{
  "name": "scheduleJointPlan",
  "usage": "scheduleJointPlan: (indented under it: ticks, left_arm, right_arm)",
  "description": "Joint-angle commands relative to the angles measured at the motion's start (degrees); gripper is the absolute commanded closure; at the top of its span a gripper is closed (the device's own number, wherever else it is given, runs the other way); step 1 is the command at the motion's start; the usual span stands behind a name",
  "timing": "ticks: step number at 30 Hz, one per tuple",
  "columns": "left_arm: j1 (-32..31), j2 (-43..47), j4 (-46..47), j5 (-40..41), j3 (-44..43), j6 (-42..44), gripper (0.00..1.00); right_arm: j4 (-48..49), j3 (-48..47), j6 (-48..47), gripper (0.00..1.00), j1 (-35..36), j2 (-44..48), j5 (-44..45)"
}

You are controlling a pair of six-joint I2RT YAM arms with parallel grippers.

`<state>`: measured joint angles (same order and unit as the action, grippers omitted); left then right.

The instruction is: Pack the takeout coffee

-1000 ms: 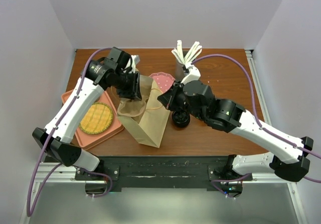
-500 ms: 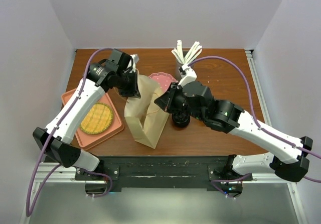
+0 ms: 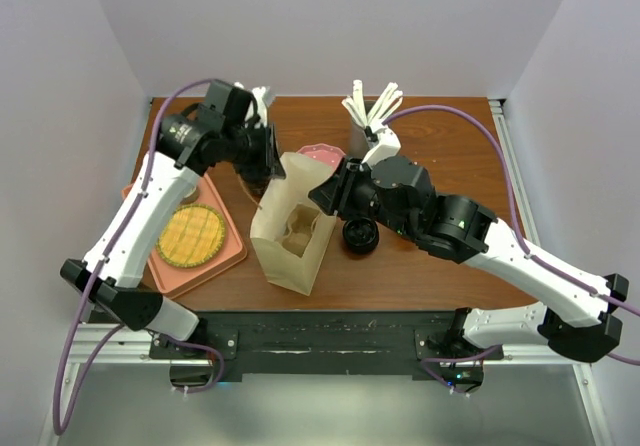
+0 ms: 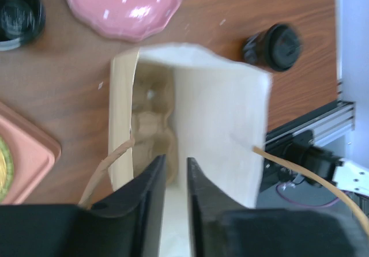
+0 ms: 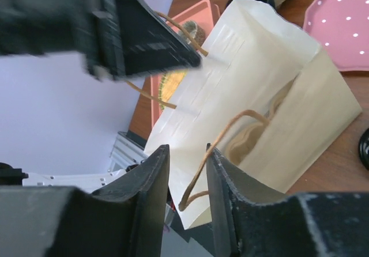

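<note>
Looking down at a bag (image 3: 300,174) standing open in the middle of the top view, with a cardboard carrier (image 3: 297,234) sitting down inside. Can see the black-lidded cup (image 3: 360,234) just right of the bag, upright on the desk (image 3: 440,156) and not in the bag.

Got the left gripper (image 4: 175,163) up at the bag's upper-left rim. Jaws parted only a little, with the bag's pale wall showing in the narrow gap.

Got the right gripper (image 5: 187,150) at the bag's right rim, close above the cup. Jaws a bit apart here too, with the brown handle (image 5: 242,116) looping across the gap and not squeezed by anything.

Also spotted a pink plate (image 3: 322,154) just above the bag, and a tray (image 3: 225,256) at the left carrying a yellow lattice disc (image 3: 190,236). Plus a pot (image 3: 358,136) of white utensils near the top edge of the desk.
</note>
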<state>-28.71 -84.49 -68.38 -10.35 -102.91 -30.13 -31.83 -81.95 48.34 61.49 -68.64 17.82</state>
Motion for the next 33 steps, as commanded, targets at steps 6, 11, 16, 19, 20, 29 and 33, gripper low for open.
scheduleJointPlan:
  ticks: [6, 11, 16, 19, 20, 29, 33]
  left_arm:
    - [0.0, -5.0, -4.7, -5.6, -22.5, 1.1, 0.48]
    - [1.8, -1.7, -1.4, -7.8, -18.3, -4.5, 0.0]
    - [16.1, 6.9, 11.9, -24.7, -6.4, -6.4, 0.0]
    - [20.3, 10.2, 18.1, -29.1, -0.9, -7.1, 0.0]
    - [20.8, 11.8, 19.1, -29.4, 0.1, -7.9, 0.0]
    - [21.1, 13.0, 18.0, -28.3, -1.8, -5.8, 0.02]
    - [21.0, 13.0, 3.9, -18.0, -4.6, 2.4, 0.11]
  right_arm:
    - [-1.6, -4.1, -2.0, 0.54, 0.1, 1.2, 2.1]
    - [-1.8, -6.8, -5.6, 0.49, 0.0, 1.0, 2.1]
    - [-1.6, -10.5, -10.5, 0.47, 0.0, 0.1, 2.2]
    - [-2.9, -12.6, -13.6, 0.46, 0.0, -0.4, 4.2]
    - [-3.1, -13.1, -15.3, 0.46, 0.1, -0.4, 5.5]
    - [-6.9, -16.7, -24.8, 0.46, -0.1, -5.0, 10.0]
    - [-11.7, -19.1, -29.5, 0.47, -4.6, -8.6, 6.4]
